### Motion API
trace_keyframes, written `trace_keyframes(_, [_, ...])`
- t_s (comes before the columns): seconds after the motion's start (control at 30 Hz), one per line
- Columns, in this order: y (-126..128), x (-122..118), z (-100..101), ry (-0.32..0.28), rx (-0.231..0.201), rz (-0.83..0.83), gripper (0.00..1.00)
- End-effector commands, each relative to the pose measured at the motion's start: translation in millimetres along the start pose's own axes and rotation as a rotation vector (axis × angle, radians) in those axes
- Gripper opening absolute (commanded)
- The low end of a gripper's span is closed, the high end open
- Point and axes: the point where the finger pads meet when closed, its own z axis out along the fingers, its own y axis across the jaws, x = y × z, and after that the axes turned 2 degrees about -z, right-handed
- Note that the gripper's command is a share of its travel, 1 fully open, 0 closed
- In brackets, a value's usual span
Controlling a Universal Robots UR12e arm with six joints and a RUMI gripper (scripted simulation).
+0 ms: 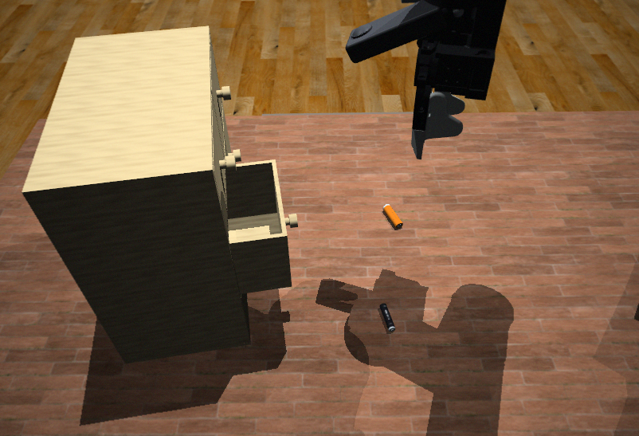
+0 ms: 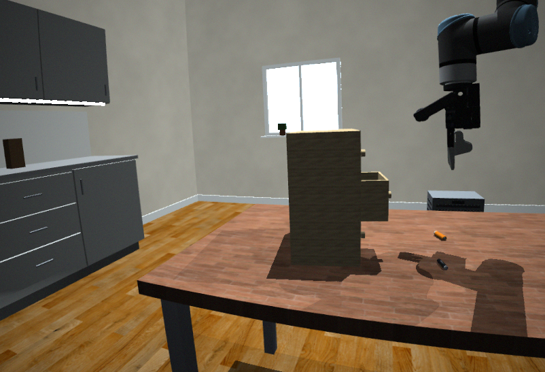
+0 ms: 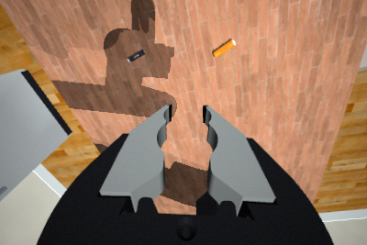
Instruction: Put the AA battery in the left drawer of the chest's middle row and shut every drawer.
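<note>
Top view first: we see the chest (image 1: 128, 173) standing upright at the left of the table (image 1: 515, 265), with one drawer (image 1: 257, 224) pulled out toward 3 o'clock and showing nothing inside. We cannot tell from here which row or side that drawer belongs to.

Two small cylinders lie on the table, well apart from each other. We see an orange battery (image 1: 392, 216) roughly at the picture's centre, its long axis running from 11 o'clock to 5 o'clock, with a pale cap at the 11 o'clock end. A black battery (image 1: 386, 316) lies at 6 o'clock from the orange one, inside the arm's shadow, its axis close to 12-to-6 and its lighter tip at the 6 o'clock end. We cannot say which of the two is the AA size.

Our gripper (image 1: 419, 151) hangs high above the table, at 12 o'clock from the orange battery, pointing straight down. In the wrist view its jaws stand only a narrow way apart, with bare table showing between the fingertips; it grips nothing.
</note>
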Motion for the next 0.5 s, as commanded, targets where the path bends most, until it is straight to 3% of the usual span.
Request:
trace_keyframes(0.0, [23, 23, 39, 0.026, -0.014, 0.274, 0.2])
trace_keyframes(0.23, [48, 32, 83, 0.022, -0.008, 0.513, 0.2])
trace_keyframes(0.3, [48, 32, 83, 0.022, -0.008, 0.513, 0.2])
trace_keyframes(0.47, [62, 32, 112, 0.029, -0.008, 0.712, 0.2])
